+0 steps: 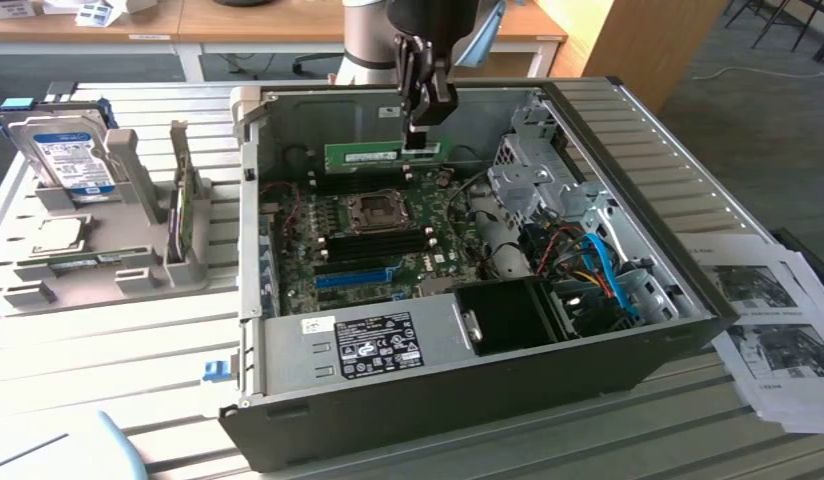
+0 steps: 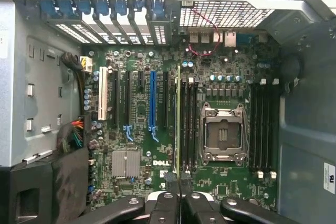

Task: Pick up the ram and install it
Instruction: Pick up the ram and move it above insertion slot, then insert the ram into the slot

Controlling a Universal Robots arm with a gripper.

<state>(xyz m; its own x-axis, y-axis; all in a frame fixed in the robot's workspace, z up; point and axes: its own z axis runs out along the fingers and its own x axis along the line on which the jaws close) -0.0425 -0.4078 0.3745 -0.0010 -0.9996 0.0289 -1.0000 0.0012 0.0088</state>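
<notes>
Gaping at centre frame, the case (image 1: 586,370) holds the motherboard (image 1: 372,240). A tray (image 1: 139,280) at the exterior view's left holds a hard drive (image 1: 68,155). The install step is in hand, I judge. The gripper (image 1: 423,146), clenched on the ram (image 1: 365,154), hangs over the board at upper centre. Seating calls for edge-to-slot alignment.

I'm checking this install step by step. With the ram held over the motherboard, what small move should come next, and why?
Probably a slow, straight descent. The gripper is shut on the ram, which hangs above the motherboard. The wrist view shows it edge-on along the black memory slots beside the CPU socket, not yet seated.
</notes>
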